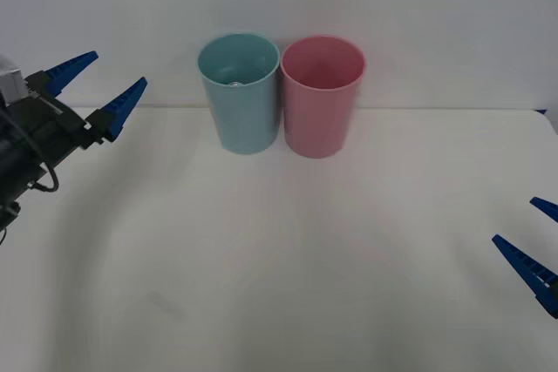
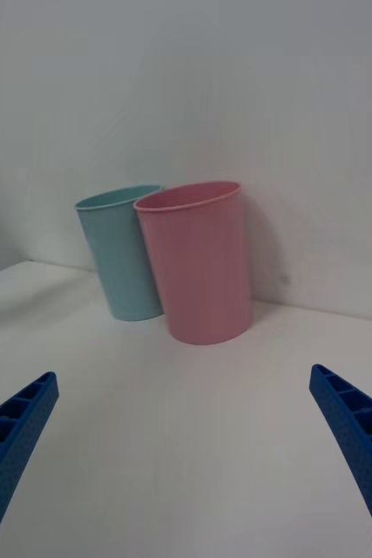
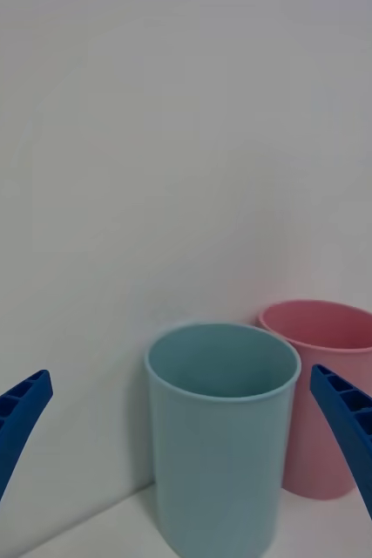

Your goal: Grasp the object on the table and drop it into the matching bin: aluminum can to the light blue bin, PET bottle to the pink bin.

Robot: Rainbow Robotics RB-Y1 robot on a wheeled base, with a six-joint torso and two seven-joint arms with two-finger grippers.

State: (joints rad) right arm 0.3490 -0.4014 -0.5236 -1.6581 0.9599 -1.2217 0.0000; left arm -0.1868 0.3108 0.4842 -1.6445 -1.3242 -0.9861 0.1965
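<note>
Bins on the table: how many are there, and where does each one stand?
2. The light blue bin stands at the table's far edge, with the pink bin right beside it on the robot's right. Something small and silver glints inside the blue one.

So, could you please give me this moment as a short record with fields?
table: white, bare in front of the bins
light blue bin: upright at the back, a small silvery thing visible inside, too small to identify
pink bin: upright, on the blue bin's right, the two side by side
left gripper: raised at the left, fingers open, holding nothing
right gripper: raised at the right edge, fingers open, holding nothing
</note>
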